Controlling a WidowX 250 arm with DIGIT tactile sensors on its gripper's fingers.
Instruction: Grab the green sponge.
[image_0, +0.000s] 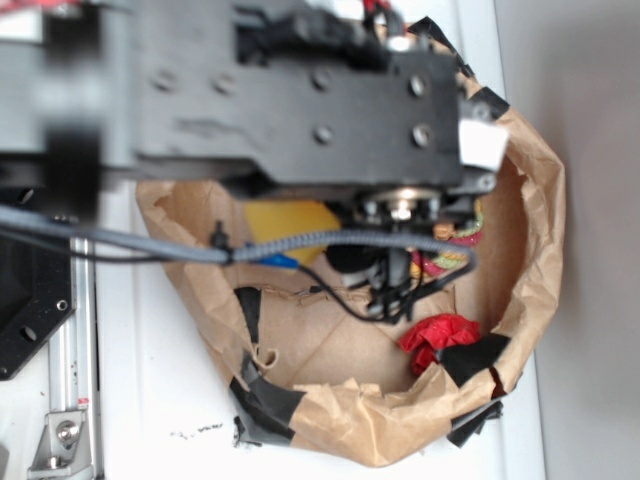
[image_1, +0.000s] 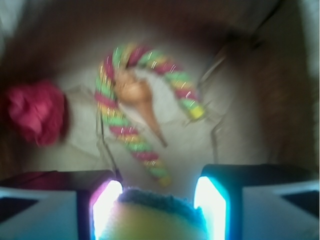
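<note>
In the wrist view the gripper (image_1: 159, 210) has its two fingers (image_1: 106, 210) closed against the sides of the green sponge (image_1: 157, 217); the sponge sits between them inside the brown paper bag (image_0: 530, 200); a twisted rope (image_1: 142, 105) and red wad (image_1: 35, 112) lie beyond

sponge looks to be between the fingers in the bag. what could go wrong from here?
1. The wrist view shows only the green sponge's top edge between the gripper fingers; a shallow hold could slip on lifting.
2. The twisted rope lies just beyond the fingertips and might snag.
3. The paper bag walls are close around the arm.
</note>
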